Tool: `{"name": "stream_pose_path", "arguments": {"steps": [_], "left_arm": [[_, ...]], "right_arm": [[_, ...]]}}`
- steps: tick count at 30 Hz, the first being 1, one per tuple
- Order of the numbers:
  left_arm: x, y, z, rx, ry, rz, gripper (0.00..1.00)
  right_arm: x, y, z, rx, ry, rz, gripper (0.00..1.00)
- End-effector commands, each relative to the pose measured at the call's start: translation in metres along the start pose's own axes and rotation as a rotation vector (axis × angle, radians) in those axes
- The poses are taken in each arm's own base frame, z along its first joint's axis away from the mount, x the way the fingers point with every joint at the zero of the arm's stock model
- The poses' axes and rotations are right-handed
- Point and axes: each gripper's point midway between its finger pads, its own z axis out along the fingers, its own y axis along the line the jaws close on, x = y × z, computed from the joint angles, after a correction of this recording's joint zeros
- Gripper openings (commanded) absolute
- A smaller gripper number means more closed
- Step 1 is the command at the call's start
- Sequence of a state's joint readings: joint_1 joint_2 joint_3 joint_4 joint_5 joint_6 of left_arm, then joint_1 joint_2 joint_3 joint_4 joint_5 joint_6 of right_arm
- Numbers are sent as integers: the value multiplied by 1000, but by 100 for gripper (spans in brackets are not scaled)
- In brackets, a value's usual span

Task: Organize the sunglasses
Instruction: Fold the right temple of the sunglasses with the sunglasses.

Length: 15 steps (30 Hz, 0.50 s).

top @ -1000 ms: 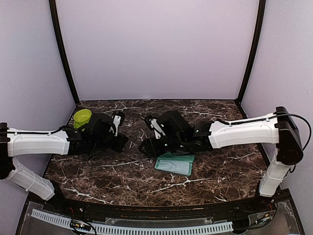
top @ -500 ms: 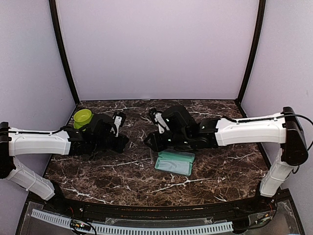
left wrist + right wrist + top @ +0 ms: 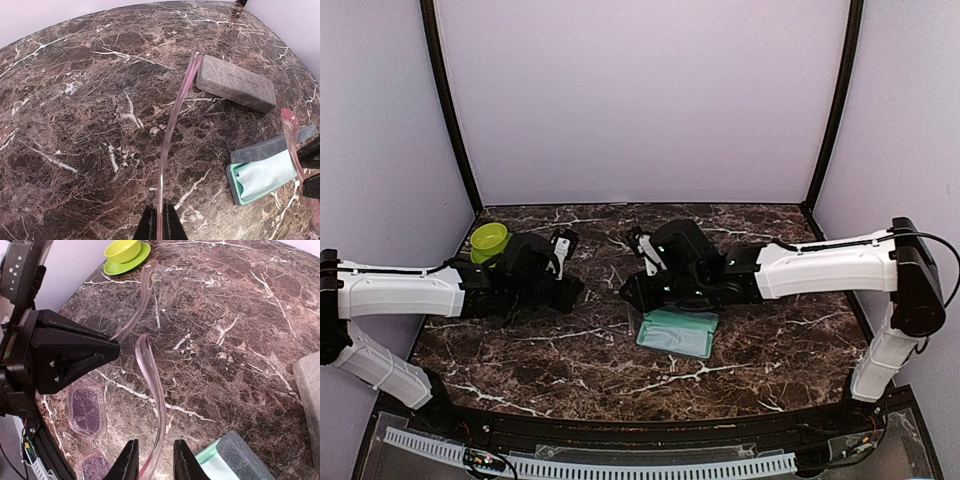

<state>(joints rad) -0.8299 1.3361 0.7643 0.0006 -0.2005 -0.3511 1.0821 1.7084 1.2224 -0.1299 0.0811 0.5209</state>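
The sunglasses (image 3: 86, 410) have a clear pink frame and purple lenses and hang in the air between my two grippers. My left gripper (image 3: 159, 226) is shut on one pink temple arm (image 3: 175, 115). My right gripper (image 3: 155, 462) is open, its fingers on either side of the other temple arm (image 3: 150, 375) with a gap on each side. In the top view the left gripper (image 3: 575, 290) and right gripper (image 3: 628, 290) face each other near the table's middle, and the sunglasses are hardly visible there.
An open grey case with a teal lining and a pale cloth (image 3: 677, 333) lies just under the right wrist; it also shows in the left wrist view (image 3: 260, 175). A closed grey case (image 3: 235, 82) lies behind it. A green bowl on a saucer (image 3: 488, 238) stands at the far left.
My right gripper has shifted a little to the right and toward the back of the table. My left gripper has barely moved.
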Motion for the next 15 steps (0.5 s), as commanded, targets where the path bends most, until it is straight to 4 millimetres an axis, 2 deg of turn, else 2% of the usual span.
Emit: {"name": "stream_pose_path", "arguments": {"steps": [1, 15], "left_arm": [[-12, -4, -7, 10, -44, 2, 0], [-9, -5, -3, 9, -38, 1, 0]], "right_arm": [[5, -4, 8, -8, -1, 20, 23], [12, 7, 18, -73, 29, 27, 12]]}}
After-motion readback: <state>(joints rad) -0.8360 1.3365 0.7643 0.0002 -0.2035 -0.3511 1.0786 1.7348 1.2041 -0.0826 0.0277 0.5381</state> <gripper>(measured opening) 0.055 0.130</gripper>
